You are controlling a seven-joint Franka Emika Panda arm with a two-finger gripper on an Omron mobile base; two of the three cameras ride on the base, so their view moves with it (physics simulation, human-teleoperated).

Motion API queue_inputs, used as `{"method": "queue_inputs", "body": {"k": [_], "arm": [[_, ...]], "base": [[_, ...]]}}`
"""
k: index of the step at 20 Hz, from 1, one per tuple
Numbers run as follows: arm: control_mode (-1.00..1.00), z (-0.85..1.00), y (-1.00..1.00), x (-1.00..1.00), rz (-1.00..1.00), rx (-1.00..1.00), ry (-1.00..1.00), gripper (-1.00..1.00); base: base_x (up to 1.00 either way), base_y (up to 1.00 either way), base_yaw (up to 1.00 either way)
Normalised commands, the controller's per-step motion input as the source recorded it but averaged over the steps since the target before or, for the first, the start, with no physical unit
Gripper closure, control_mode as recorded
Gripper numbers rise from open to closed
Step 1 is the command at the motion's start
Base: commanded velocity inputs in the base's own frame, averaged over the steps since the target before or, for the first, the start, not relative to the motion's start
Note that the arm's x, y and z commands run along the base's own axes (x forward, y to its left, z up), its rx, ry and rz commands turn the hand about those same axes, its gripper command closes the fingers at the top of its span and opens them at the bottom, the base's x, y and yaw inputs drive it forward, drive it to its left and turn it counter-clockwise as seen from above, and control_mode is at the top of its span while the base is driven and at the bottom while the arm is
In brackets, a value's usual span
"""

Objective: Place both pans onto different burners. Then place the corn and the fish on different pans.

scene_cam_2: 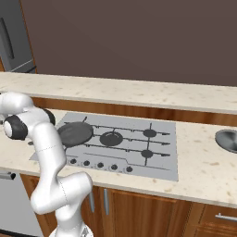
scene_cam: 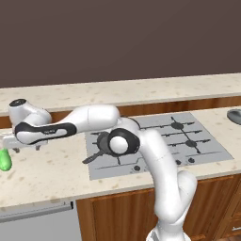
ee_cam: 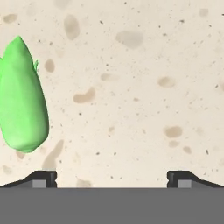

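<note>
The green corn (ee_cam: pixel 22 100) lies on the speckled counter, to the left of my open gripper (ee_cam: pixel 112 179), outside its fingertips (ee_cam: pixel 43 178); nothing is between them. From the left base, the corn (scene_cam: pixel 4 160) sits at the counter's far left, just below my hand (scene_cam: pixel 9 140). The black pan (scene_cam_2: pixel 74 133) rests on the hob's left burner, and my elbow partly hides this black pan (scene_cam: pixel 100 141) from the left side. The silver-grey pan (scene_cam_2: pixel 227 139) sits on the counter right of the hob. The middle burner (scene_cam_2: pixel 111 138) is bare. The fish is out of view.
The grey hob (scene_cam: pixel 207 153) has small knobs (scene_cam_2: pixel 99 165) along its front. A raised back ledge (scene_cam: pixel 141 92) runs behind the counter. A steel fridge (scene_cam_2: pixel 11 37) stands at the far left. My arm (scene_cam: pixel 89 120) stretches across the hob's left side.
</note>
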Motion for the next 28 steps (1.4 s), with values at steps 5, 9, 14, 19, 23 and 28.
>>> {"method": "queue_inputs", "body": {"k": [5,9,14,19,23,28], "arm": [[-1.0,0.0,0.08,0.0,0.0,0.19,-0.04,-1.0],[-1.0,-0.04,0.1,0.0,0.02,0.15,-0.04,-1.0],[-1.0,-0.05,0.17,0.01,0.02,0.06,-0.03,-1.0],[-1.0,0.0,0.32,0.0,0.04,0.0,0.0,-1.0],[-1.0,0.0,0.38,0.0,0.04,0.0,0.0,-1.0],[-1.0,0.0,0.24,0.03,0.04,0.0,0.0,-1.0]], "base": [[0.0,0.0,0.0],[0.0,0.0,0.0],[0.0,0.0,0.0],[0.0,0.0,0.0],[0.0,0.0,0.0],[0.0,0.0,0.0]]}}
